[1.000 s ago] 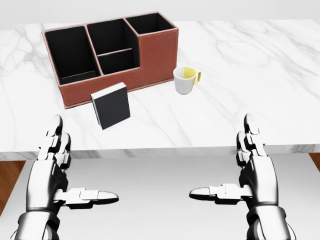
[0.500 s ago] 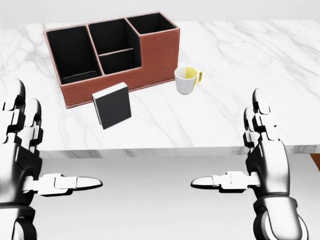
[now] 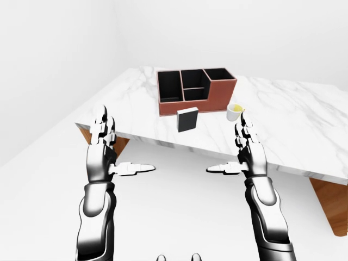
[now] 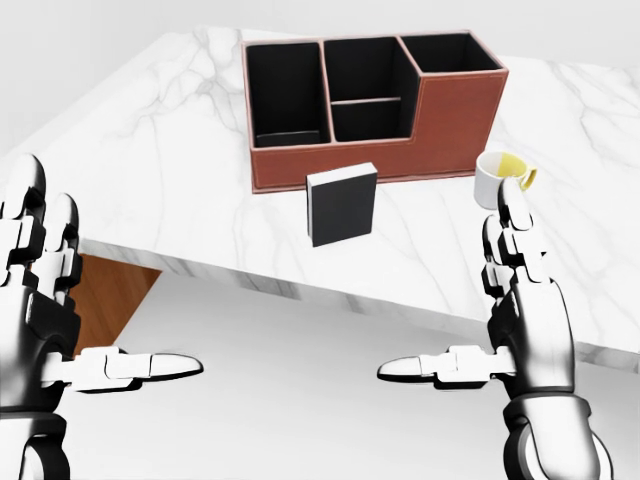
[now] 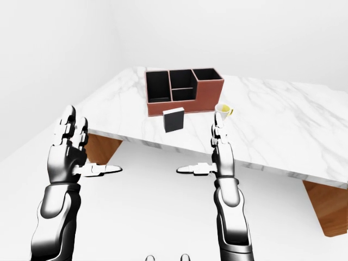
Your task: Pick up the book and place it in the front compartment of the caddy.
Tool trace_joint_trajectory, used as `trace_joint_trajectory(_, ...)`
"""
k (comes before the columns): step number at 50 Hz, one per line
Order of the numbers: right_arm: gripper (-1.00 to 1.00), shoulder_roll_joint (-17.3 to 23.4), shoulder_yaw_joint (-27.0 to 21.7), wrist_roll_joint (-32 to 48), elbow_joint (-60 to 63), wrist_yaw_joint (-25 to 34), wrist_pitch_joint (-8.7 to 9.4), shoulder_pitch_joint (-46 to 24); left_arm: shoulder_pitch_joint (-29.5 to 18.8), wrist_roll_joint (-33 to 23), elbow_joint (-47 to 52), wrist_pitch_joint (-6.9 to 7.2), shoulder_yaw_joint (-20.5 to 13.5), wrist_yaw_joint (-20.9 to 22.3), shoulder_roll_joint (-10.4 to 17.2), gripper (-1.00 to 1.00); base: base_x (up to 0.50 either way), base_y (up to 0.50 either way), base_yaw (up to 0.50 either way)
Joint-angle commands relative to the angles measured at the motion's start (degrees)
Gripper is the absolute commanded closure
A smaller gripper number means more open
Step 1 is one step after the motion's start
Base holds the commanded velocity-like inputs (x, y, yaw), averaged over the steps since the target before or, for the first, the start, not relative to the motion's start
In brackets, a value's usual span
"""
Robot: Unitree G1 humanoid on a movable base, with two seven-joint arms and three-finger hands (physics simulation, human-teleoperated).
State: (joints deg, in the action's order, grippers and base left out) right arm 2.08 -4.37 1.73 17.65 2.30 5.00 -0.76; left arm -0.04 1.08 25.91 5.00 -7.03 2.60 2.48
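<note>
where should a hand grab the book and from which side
Probably across its thin side edges near the top. The book stands upright on the table, cover facing the robot, apart from the caddy, so its top and sides look free. The right hand could come from above.

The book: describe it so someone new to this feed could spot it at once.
Find the white marble table in the head view, then the brown caddy with black compartments near the top. The book stands upright just below the caddy's long wall, left of the white mug. It is the only dark, flat slab with a pale page edge on top.
</note>
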Motion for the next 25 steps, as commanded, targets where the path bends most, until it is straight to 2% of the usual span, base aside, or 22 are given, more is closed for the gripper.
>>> trace_joint_trajectory(1, -1.0, -0.02, 0.04, 0.17, -0.02, 0.02, 0.0, -0.07, -0.03, -0.15, 0.22, 0.0, 0.08, -0.05, 0.01, -1.0, 0.0, 0.0, 0.5)
trace_joint_trajectory(7, -1.0, 0.12, 0.28, 0.85, -1.09, -0.09, 0.0, -0.36, 0.06, -0.26, -0.27, 0.0, 0.19, -0.02, -0.06, -1.0, 0.0, 0.0, 0.46)
trace_joint_trajectory(15, -1.0, -0.08, 0.71, 0.37, -1.41, 1.15, 0.0, -0.17, 0.09, -0.25, -0.64, 0.0, 0.18, 0.03, -0.05, -1.0, 0.0, 0.0, 0.0)
trace_joint_trajectory(18, -1.0, -0.01, 0.59, 0.64, -1.48, 0.8, 0.0, -0.38, -0.08, -0.13, -1.0, 0.0, 0.04, 0.0, 0.0, -1.0, 0.08, -0.2, 0.0)
trace_joint_trajectory(25, -1.0, 0.0, 0.54, 0.77, -1.86, 0.65, 0.0, -0.44, -0.13, -0.1, -0.77, 0.0, -0.01, -0.05, 0.05, -1.0, 0.17, -0.46, 0.0)
